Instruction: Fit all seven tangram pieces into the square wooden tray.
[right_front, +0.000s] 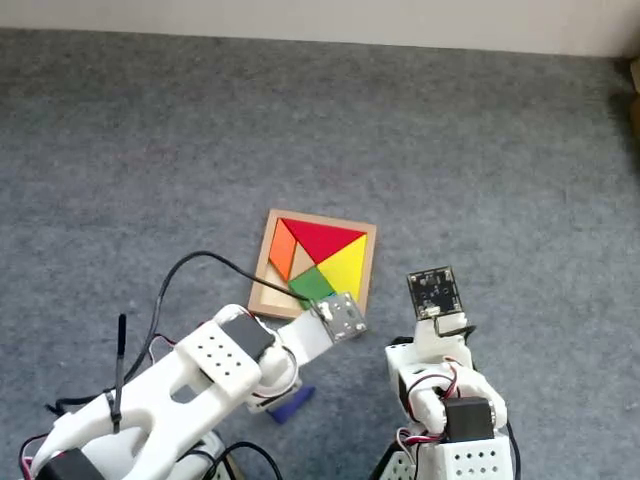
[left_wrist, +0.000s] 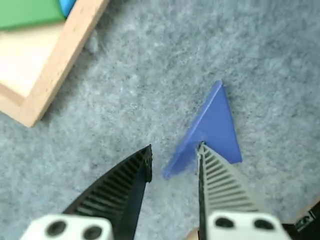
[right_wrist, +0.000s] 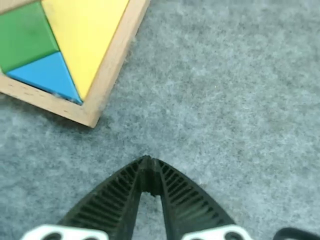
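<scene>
Tray first: the square wooden tray (right_front: 325, 219) sat on the grey worktop (right_front: 480, 150), nearly full. It held a red triangle (right_front: 322, 238), an orange parallelogram (right_front: 283, 250), a yellow triangle (right_front: 347, 268) and a green piece (right_front: 312, 283), with a bare wooden patch between orange and green.

The right wrist view added a light-blue triangle (right_wrist: 47, 75), tucked into the tray's corner against green and yellow. From above, the left arm's wrist covered that corner.

One piece was out: a dark-blue triangle (left_wrist: 216, 125) lay on the worktop near the tray. From above it peeked out beneath the left arm.

The left pincer (left_wrist: 175, 148) stood partly open, gripping nothing. Its white finger (left_wrist: 215, 172) had its tip at the dark-blue triangle's edge, and its black finger (left_wrist: 131, 177) was over bare worktop beside it.

The right pincer (right_wrist: 149, 167) was closed and empty, low over bare worktop just off the tray's corner.
</scene>
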